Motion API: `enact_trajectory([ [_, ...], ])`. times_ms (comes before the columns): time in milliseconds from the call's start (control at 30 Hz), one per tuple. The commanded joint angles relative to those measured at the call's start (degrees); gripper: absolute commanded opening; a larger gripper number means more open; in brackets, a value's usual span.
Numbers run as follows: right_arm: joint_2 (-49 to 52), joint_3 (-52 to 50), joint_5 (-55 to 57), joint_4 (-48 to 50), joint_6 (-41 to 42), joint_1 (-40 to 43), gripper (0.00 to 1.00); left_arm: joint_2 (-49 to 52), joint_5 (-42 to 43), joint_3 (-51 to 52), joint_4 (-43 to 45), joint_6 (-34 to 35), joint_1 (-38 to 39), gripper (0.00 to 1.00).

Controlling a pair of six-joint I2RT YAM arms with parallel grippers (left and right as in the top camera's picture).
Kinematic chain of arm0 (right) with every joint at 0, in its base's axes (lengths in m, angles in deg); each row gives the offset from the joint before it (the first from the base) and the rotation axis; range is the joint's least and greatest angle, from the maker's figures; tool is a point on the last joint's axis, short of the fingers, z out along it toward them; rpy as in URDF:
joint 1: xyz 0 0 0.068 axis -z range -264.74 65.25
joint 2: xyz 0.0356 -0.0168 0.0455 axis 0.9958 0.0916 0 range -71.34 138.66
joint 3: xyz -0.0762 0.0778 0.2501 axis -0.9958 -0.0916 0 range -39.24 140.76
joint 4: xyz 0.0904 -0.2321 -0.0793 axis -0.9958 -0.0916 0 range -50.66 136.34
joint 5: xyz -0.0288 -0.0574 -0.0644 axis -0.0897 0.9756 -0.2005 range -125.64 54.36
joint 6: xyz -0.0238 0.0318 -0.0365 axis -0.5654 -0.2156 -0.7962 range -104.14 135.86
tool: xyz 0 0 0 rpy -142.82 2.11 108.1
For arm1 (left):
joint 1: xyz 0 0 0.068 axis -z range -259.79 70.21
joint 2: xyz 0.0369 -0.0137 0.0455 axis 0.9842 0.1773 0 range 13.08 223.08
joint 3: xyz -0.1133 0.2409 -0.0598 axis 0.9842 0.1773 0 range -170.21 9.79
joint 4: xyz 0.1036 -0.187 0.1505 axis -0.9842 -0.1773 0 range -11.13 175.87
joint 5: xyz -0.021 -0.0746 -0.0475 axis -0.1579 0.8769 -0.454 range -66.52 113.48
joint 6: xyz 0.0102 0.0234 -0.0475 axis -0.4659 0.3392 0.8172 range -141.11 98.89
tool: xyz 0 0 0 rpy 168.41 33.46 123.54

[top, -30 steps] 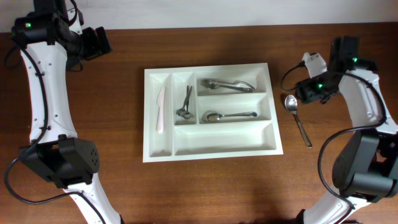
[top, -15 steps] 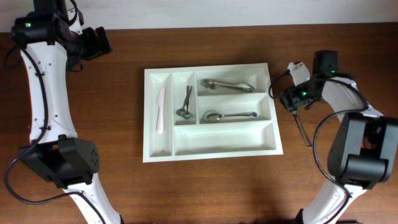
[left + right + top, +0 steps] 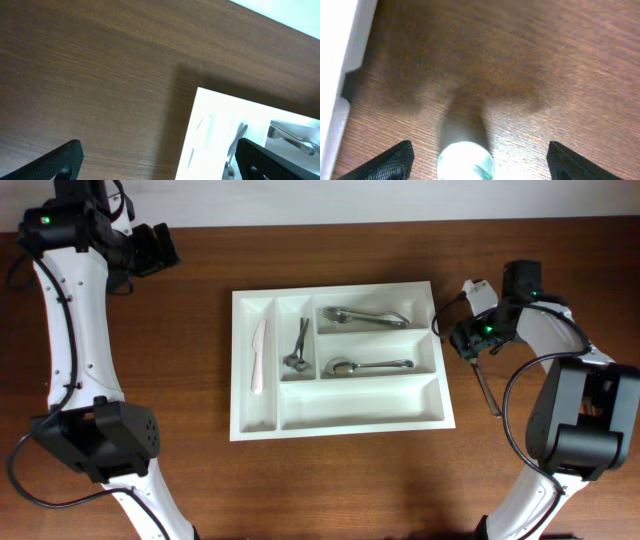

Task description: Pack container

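Step in hand, my guess: grab the loose spoon [image 3: 487, 392] w/ my right gripper [image 3: 481, 159] so it can go in the tray [image 3: 360, 405]. To do it well: drop straight down, keep one finger on either side and close on the neck, not the round bowl, which prob slips. It's flat metal on the table [image 3: 330, 480], so pinch low and lift slow. Right gripper fingers are spread wide. In the wrist view the spoon bowl is at bottom centre, between them, not touched. The tray is at centre of the overhead frame, just left of the right gripper. Its bottom wide slot is bare. The mid wide slot has a packed spoon [image 3: 370, 365], so that's the likely target. Left gripper [image 3: 158, 248] is at upper left, well apart from the tray, fingers spread, holding nothing.
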Motion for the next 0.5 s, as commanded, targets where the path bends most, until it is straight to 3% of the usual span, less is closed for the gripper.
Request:
enact_trajectory([
  [0, -0.9, 4.1, -0.3, -1.5, 3.9, 1.7, 0.85, -0.3, -0.2, -0.7, 0.0, -0.3, -0.1, 0.99],
  [467, -0.7, 4.0, 1.4, -5.7, 1.5, 3.6, 0.84, -0.3, -0.2, -0.7, 0.0, -0.3, -0.1, 0.99],
])
